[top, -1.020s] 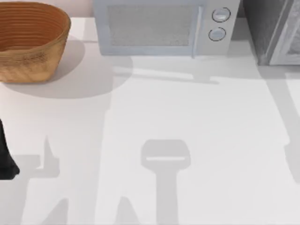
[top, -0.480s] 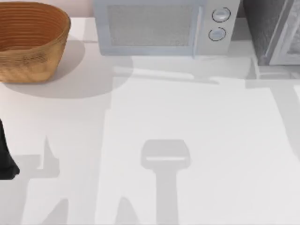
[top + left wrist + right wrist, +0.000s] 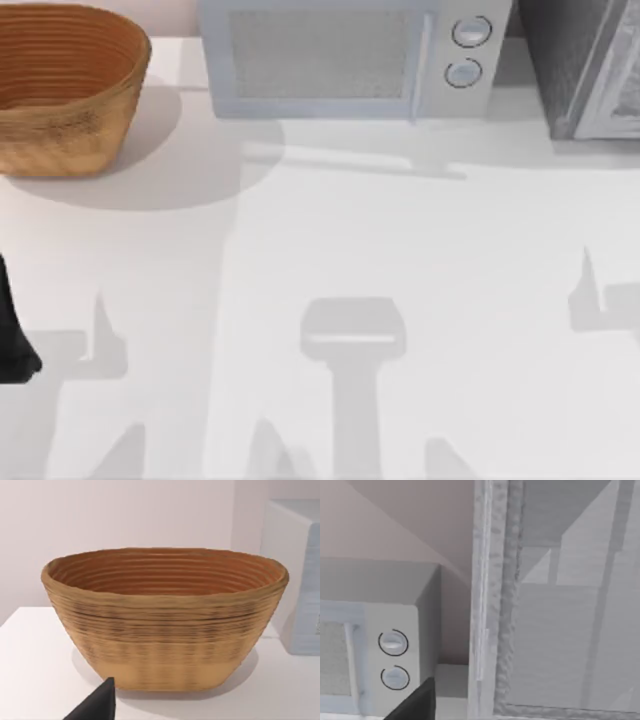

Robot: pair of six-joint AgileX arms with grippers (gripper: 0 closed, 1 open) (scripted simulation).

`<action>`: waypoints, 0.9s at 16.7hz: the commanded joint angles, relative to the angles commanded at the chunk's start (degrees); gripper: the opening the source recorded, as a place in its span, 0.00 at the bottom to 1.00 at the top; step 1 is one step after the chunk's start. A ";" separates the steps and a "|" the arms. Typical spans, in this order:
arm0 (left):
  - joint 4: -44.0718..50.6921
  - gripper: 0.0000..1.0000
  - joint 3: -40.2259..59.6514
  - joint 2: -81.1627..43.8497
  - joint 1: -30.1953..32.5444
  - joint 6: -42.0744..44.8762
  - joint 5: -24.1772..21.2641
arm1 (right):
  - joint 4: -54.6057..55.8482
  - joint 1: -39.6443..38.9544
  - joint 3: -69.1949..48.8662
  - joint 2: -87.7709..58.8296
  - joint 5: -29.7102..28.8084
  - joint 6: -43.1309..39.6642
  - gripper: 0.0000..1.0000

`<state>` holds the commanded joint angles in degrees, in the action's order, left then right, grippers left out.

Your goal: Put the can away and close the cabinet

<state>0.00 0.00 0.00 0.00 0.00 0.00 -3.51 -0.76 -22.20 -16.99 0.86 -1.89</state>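
Observation:
The can is out of view. The cabinet (image 3: pixel 585 70) stands at the back right corner, with a dark speckled side and a lighter framed door panel (image 3: pixel 618 95). In the right wrist view the door panel (image 3: pixel 565 630) and its speckled frame (image 3: pixel 495 595) stand close ahead, and a dark tip of my right gripper (image 3: pixel 417 702) shows at the edge. My left arm (image 3: pixel 12 335) is parked at the table's left edge. A dark tip of the left gripper (image 3: pixel 97 705) shows in its wrist view, facing the basket.
A woven basket (image 3: pixel 70 85) sits at the back left, seen close and upright with nothing inside as the basket (image 3: pixel 165 620). A pale grey microwave (image 3: pixel 345 60) with two knobs stands at the back middle, left of the cabinet. Arm shadows lie on the white table (image 3: pixel 420 240).
The right arm's shadow has slid from beside the cabinet toward the table's front right. The left arm has not moved.

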 joint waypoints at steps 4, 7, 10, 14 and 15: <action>0.00 1.00 0.00 0.00 0.00 0.00 0.00 | 2.64 0.54 15.84 12.13 -0.46 1.19 1.00; 0.00 1.00 0.00 0.00 0.00 0.00 0.00 | 3.42 0.73 21.51 16.49 -0.80 1.81 1.00; 0.00 1.00 0.00 0.00 0.00 0.00 0.00 | 3.51 0.76 22.20 16.99 -0.86 1.89 1.00; 0.00 1.00 0.00 0.00 0.00 0.00 0.00 | 3.46 0.62 22.15 16.72 -0.81 1.84 1.00; 0.00 1.00 0.00 0.00 0.00 0.00 0.00 | 3.79 1.23 21.94 16.27 -0.69 1.81 1.00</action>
<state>0.00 0.00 0.00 0.00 0.00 0.00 0.29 0.47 -0.26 -0.72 0.17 -0.08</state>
